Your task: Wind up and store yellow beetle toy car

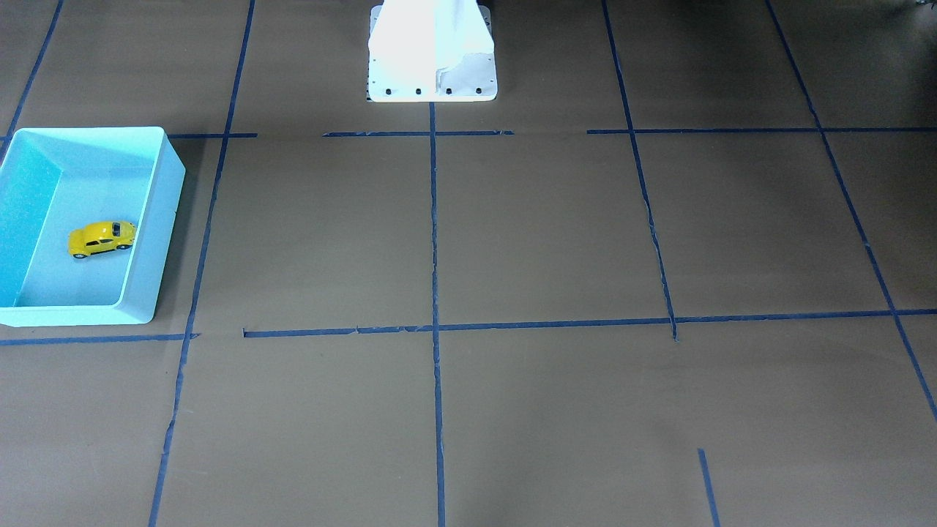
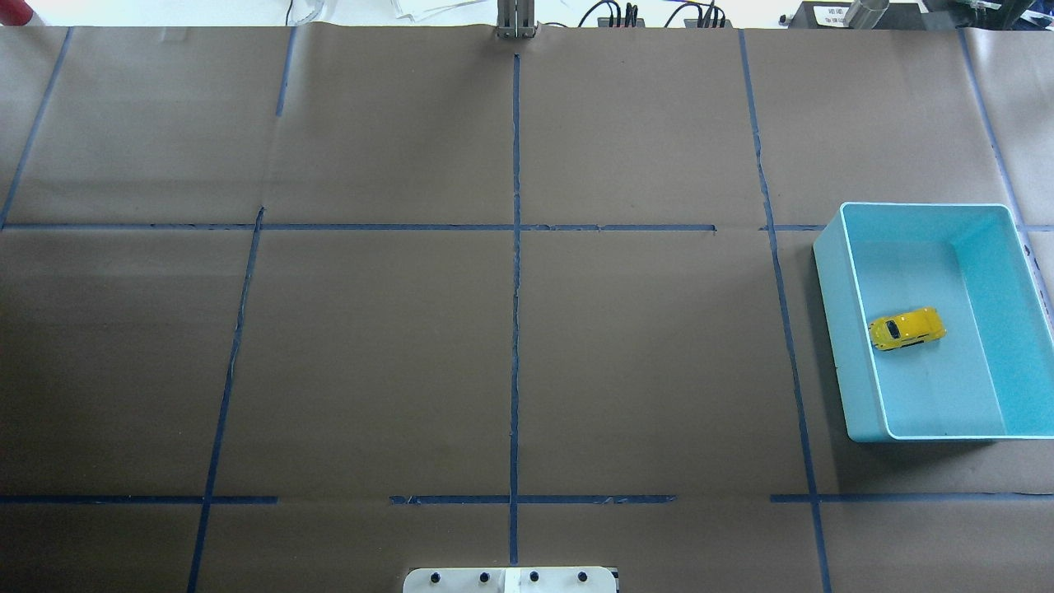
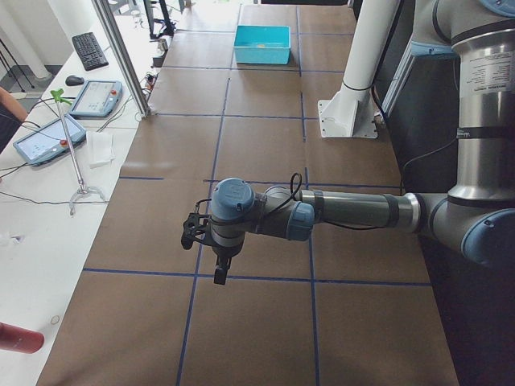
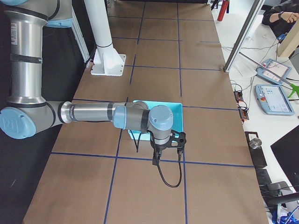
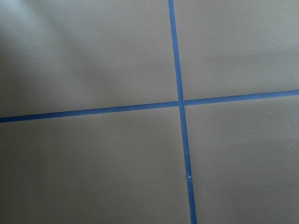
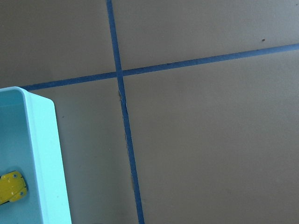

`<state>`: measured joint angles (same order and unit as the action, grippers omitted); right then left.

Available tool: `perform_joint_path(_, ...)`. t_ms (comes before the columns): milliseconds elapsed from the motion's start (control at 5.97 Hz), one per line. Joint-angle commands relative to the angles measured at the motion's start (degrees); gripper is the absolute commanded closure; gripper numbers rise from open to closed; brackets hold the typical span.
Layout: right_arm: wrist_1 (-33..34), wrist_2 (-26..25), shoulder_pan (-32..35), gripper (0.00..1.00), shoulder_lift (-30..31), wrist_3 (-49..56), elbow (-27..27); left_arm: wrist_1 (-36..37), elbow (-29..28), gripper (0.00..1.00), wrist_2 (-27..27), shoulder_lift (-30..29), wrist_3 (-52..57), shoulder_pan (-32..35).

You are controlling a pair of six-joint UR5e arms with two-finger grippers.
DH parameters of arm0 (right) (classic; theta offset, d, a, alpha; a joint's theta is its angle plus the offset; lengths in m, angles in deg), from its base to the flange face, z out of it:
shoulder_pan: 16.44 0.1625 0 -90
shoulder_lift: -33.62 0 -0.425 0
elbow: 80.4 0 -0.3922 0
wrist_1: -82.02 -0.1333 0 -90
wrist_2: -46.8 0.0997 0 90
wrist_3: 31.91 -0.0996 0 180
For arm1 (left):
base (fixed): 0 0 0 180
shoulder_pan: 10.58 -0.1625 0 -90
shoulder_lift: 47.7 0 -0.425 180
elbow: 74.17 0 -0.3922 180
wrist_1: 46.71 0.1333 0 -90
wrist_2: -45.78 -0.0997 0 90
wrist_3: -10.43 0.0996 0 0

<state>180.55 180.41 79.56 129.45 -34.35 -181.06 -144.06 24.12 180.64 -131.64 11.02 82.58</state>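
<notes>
The car lies in the bin at the overhead view's right edge, long axis roughly left-right. The right gripper is nearer than the left gripper. The opening of either cannot be told.

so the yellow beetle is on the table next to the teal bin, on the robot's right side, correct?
One thing is off: the yellow beetle is inside the teal bin, on its floor, not on the table next to it. It is on the robot's right side, yes. The overhead exterior view shows this.
</notes>
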Motion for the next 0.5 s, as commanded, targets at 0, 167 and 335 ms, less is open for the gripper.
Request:
perform_joint_path(0,0.00,-0.10,-0.03,0.00,0.06,0.06,0.03,0.15,-0.29,0.00,2.17,0.10,0.02,0.01)
perform_joint_path(167,0.00,-0.19,0.06,0.00,0.06,0.06,-0.06,0.24,-0.63,0.00,2.08,0.18,0.03,0.01)
perform_joint_path(335,0.00,-0.19,0.06,0.00,0.06,0.06,-0.06,0.24,-0.55,0.00,1.82,0.18,0.03,0.01)
